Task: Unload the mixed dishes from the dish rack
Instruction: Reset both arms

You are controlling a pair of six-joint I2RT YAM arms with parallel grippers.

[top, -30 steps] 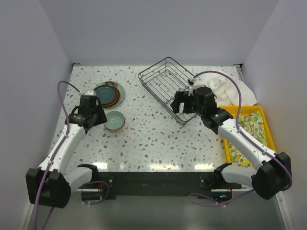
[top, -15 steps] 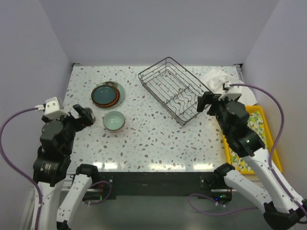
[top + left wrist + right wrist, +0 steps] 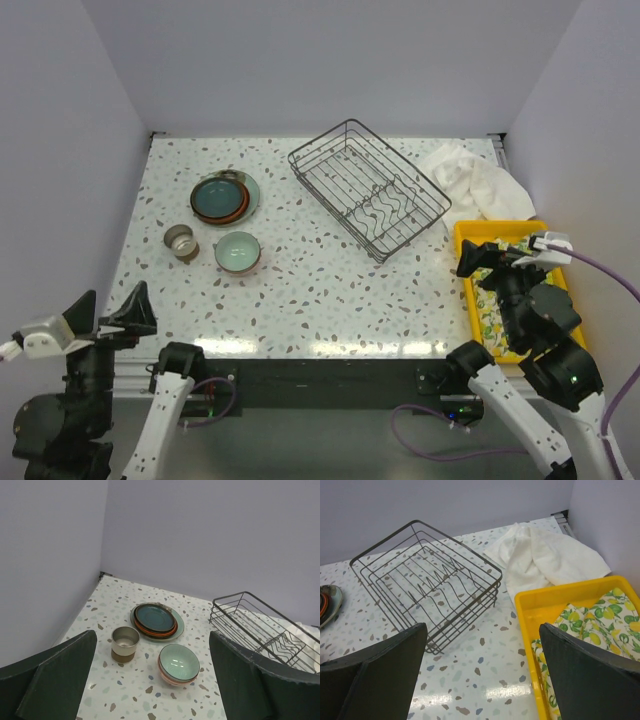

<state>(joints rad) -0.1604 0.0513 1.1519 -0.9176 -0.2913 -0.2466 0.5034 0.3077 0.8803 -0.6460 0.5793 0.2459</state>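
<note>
The dish rack (image 3: 368, 203) stands at an angle on the far middle of the speckled tabletop (image 3: 320, 290), its wavy dividers bare. The dishes are on the table to its left, well apart from it. A stack of plates (image 3: 154, 620) lies farthest back, with a teal plate on top, an orange-red rim under it and a wider pale plate at the bottom. Nearer the arms, a cream and brown cup (image 3: 125, 643) stands upright just beside a pale green bowl (image 3: 178, 663), which is nested in another with a reddish rim. To the right of the rack, a crumpled white cloth (image 3: 545, 555) lies in the far corner, touching the yellow tray (image 3: 560, 592), which holds a lemon-patterned cloth (image 3: 600, 625). The left gripper (image 3: 152, 640) hangs high off the near left corner, its fingers spread wide with nothing between them. The right gripper (image 3: 482, 630) is raised above the yellow tray, likewise spread wide and holding nothing.
</note>
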